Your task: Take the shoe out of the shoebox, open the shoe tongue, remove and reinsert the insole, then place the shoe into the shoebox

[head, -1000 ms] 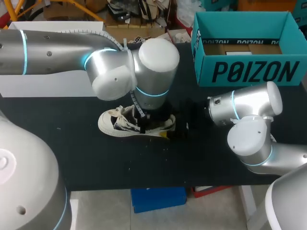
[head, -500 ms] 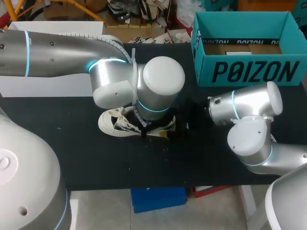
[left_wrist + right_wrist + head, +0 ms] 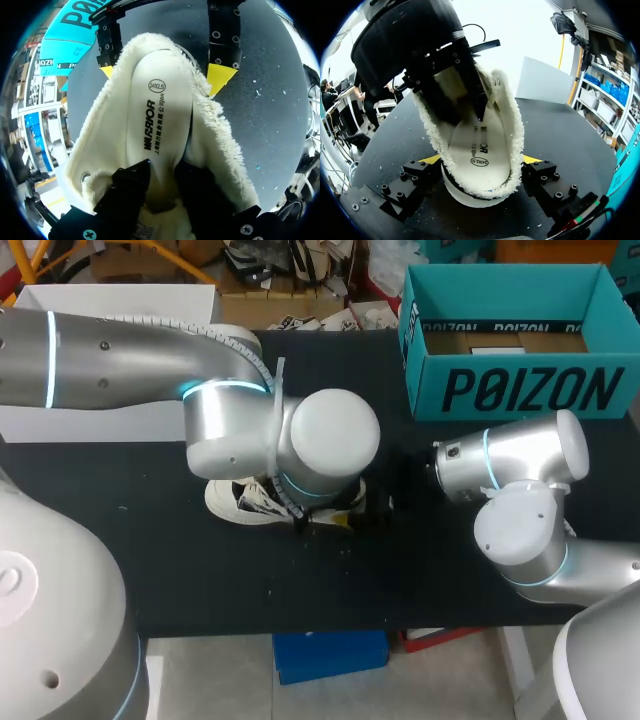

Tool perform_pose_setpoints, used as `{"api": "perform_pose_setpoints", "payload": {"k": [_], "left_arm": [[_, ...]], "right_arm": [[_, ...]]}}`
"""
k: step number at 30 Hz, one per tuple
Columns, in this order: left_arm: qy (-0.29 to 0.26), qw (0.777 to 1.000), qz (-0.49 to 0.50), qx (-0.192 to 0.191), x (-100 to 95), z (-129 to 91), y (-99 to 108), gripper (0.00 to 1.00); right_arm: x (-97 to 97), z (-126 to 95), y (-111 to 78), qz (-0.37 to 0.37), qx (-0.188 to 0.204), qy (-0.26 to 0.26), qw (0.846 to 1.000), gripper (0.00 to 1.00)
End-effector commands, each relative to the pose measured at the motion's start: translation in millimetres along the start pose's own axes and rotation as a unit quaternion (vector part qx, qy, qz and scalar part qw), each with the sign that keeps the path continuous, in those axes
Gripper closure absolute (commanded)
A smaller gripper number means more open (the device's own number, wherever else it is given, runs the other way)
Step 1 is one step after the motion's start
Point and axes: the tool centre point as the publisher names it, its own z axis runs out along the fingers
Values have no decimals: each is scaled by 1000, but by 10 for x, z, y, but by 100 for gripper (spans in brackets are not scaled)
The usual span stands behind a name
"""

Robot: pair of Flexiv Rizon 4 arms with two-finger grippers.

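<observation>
A white shoe with dark markings (image 3: pixel 240 502) lies on the black table, mostly hidden under my left arm (image 3: pixel 320 435). In the left wrist view my left gripper (image 3: pixel 162 172) is open. Its black fingers (image 3: pixel 127 185) are sunk into the fleece-lined shoe (image 3: pixel 100 150), resting on the cream insole (image 3: pixel 160 115) with their yellow tips hidden. My right gripper (image 3: pixel 482 160) clasps the heel of the shoe (image 3: pixel 512 125) from both sides, yellow tips pressed against it. The insole (image 3: pixel 480 150) lies flat inside. The teal shoebox (image 3: pixel 520 390) stands open at the back right.
A white board (image 3: pixel 100 420) lies along the table's back left under my left arm. My right arm's elbow (image 3: pixel 525 525) sits at the table's right front. Bare black tabletop (image 3: pixel 250 580) stretches in front of the shoe.
My left arm's wrist has come down and forward over the shoe, covering more of it, and its fingers have drawn closer together. The right arm and shoe have stayed put.
</observation>
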Motion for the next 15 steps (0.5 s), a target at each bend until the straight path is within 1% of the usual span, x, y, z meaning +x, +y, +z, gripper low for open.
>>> {"api": "perform_pose_setpoints", "payload": {"k": [1,5,9,15], "left_arm": [[-28,1000,-2,3,54,730,8,68],[-37,999,-8,12,6,722,13,69],[-38,999,-22,10,-80,748,12,66],[-38,999,-36,12,-189,758,20,66]], "right_arm": [[1,9,-41,1,1,0,1000,100],[1,9,-41,1,1,0,1000,100],[1,9,-41,1,1,0,1000,100],[1,9,-41,1,1,0,1000,100]]}}
